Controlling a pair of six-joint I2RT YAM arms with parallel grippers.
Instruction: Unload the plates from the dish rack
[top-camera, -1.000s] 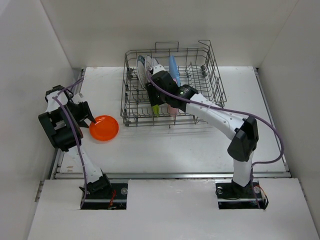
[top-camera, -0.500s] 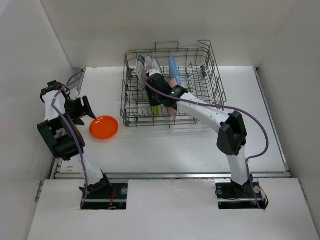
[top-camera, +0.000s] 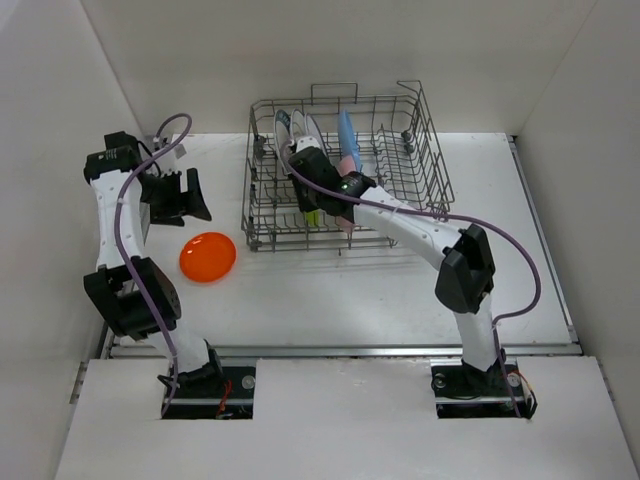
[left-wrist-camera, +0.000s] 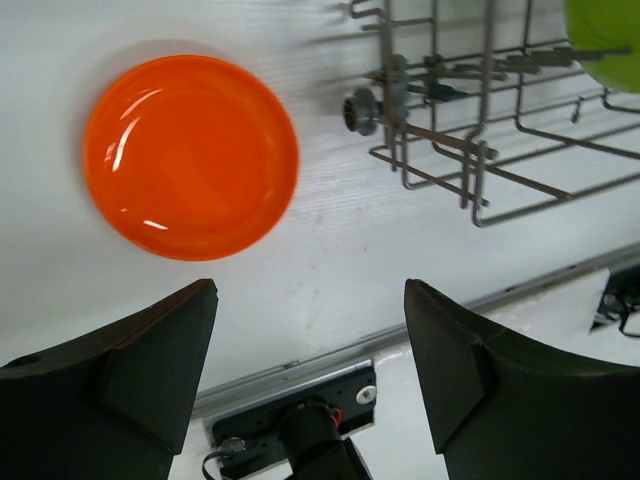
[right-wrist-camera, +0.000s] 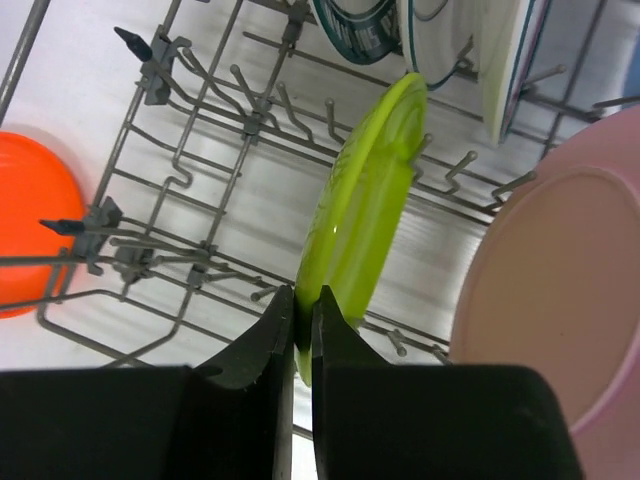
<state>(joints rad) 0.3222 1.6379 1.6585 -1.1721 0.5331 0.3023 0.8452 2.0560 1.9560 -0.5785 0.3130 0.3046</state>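
Right wrist view: right claw (right-wrist-camera: 298, 300) is pinching the lime-green plate (right-wrist-camera: 365, 200), mid-frame in the dish rack (right-wrist-camera: 190, 180); a release is likely coming next. Left claw (left-wrist-camera: 310, 340) is hanging spread near the orange plate (left-wrist-camera: 190, 155).

A robotics lab cell is indicated: a white table (top-camera: 350, 300) is boxed in by plain white walls (top-camera: 250, 50), with left arm (top-camera: 112, 218) and right arm (top-camera: 412, 226) bolted on
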